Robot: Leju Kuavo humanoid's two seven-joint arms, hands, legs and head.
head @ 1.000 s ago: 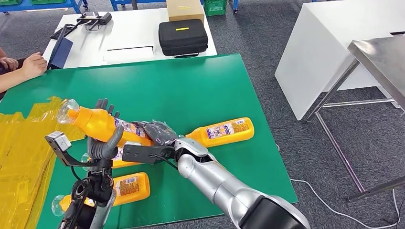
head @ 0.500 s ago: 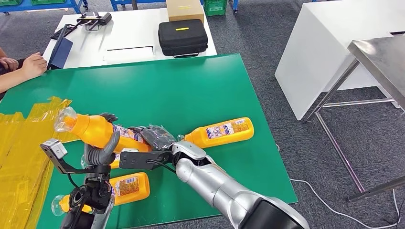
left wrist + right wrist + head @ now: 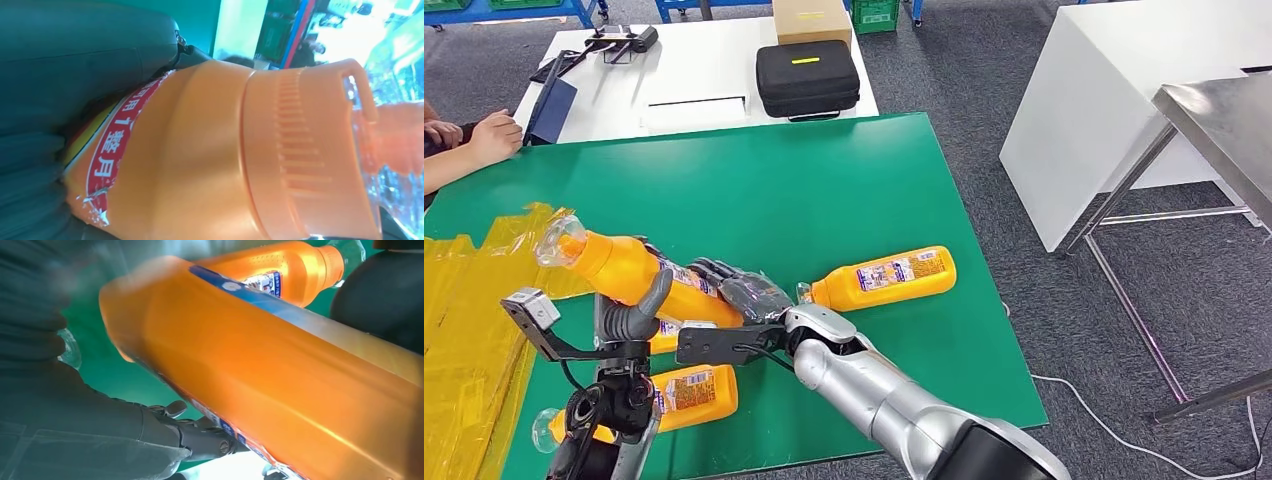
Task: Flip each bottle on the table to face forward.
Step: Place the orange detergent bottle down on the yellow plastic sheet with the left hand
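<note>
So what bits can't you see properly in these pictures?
- Held bottle: base hidden by the right hand, head view.
- Bottle beneath it: mostly covered by the left hand.
- Label print: cut by the hand, left wrist view.
- Right wrist view: blurred.

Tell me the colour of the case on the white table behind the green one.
Black, with a small yellow mark on top; the case shows best in the head view.

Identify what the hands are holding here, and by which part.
One orange bottle, gripped by both: left hand near its shoulder, right hand at its base end.
</note>
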